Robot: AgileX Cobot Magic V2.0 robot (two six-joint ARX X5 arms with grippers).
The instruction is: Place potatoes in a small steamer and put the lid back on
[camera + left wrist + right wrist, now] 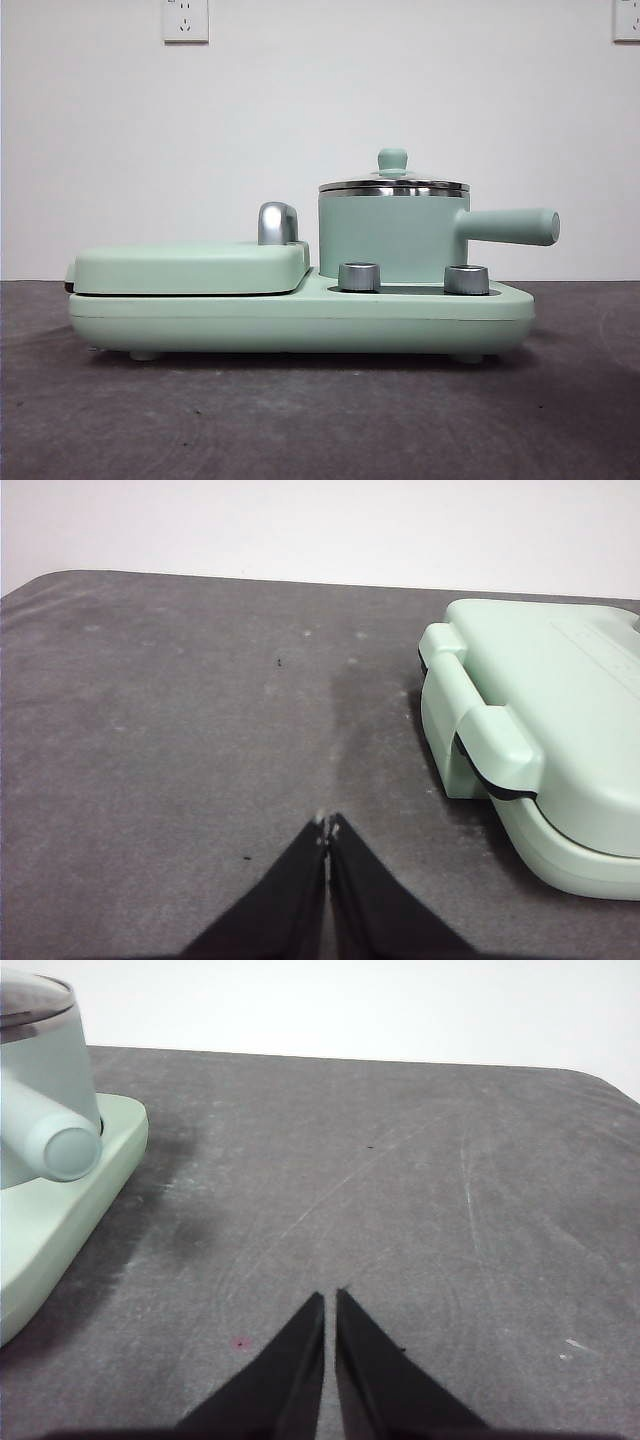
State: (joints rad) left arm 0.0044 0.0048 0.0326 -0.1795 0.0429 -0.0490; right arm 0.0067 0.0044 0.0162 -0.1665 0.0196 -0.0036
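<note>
Already the lid [393,186] sat on the small steamer [392,236]; glass, fragile, I'd grip its knob; the hands [327,827] [330,1298] were far apart.

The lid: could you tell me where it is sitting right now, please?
In the front view the lid sits closed on the small steamer, on the right part of the mint-green cooker base, above its two steel dials and beside the flat griddle cover.

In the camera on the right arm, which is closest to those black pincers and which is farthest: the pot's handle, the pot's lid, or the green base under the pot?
From the right gripper:
1. The base, its near corner on the table beside the gripper.
2. The handle, its round end above the base.
3. The lid, atop the small steamer, farthest back.
</note>
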